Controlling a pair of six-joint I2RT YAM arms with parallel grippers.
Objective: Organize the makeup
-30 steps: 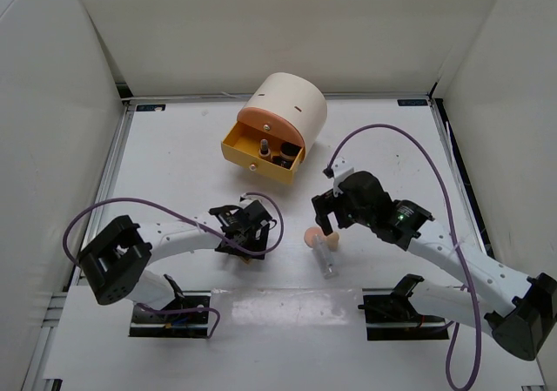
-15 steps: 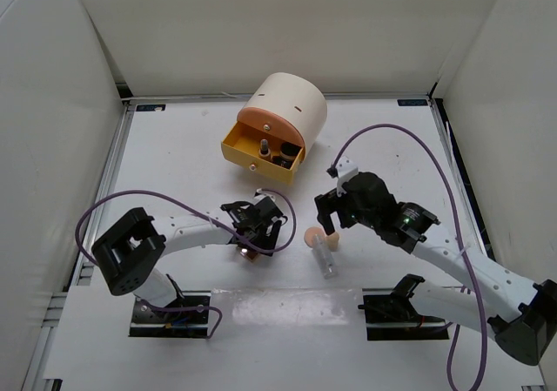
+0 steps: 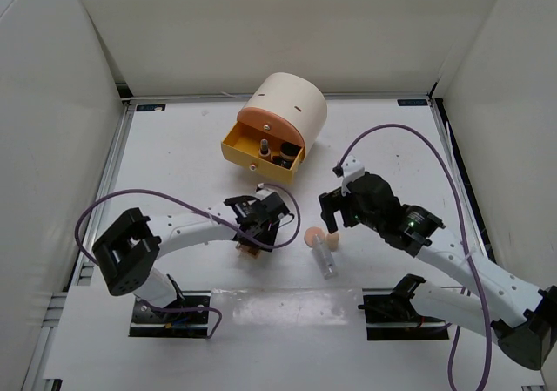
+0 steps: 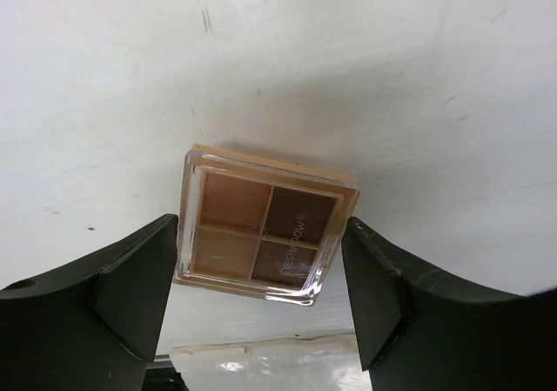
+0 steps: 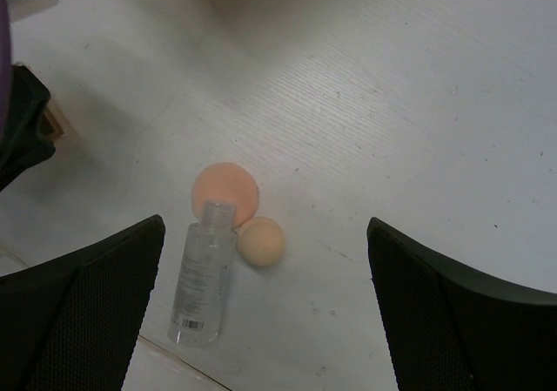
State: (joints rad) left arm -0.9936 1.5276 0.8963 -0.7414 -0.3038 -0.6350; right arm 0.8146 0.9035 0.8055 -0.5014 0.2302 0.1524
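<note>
While the left gripper (image 4: 261, 224) hangs low over the tabletop (image 4: 392, 77), its two fingers (image 4: 130, 278) flank the eyeshadow palette (image 4: 261, 234), one close against each side edge. The palette has four tan and brown pans under a clear lid and lies flat between the fingertips. The fingers press it and hold it. The right gripper (image 5: 265, 224) is spread wide and holds nothing. Beneath its gap lie a large peach sponge (image 5: 224, 191), a small peach sponge (image 5: 261, 240) just beside it, and a clear bottle (image 5: 203, 278) whose cap meets the large sponge. The bottle lies nearer one finger than the other. Well beyond both grippers stands the cream drawer box (image 3: 291, 104), with its yellow drawer (image 3: 261, 154) open.
</note>
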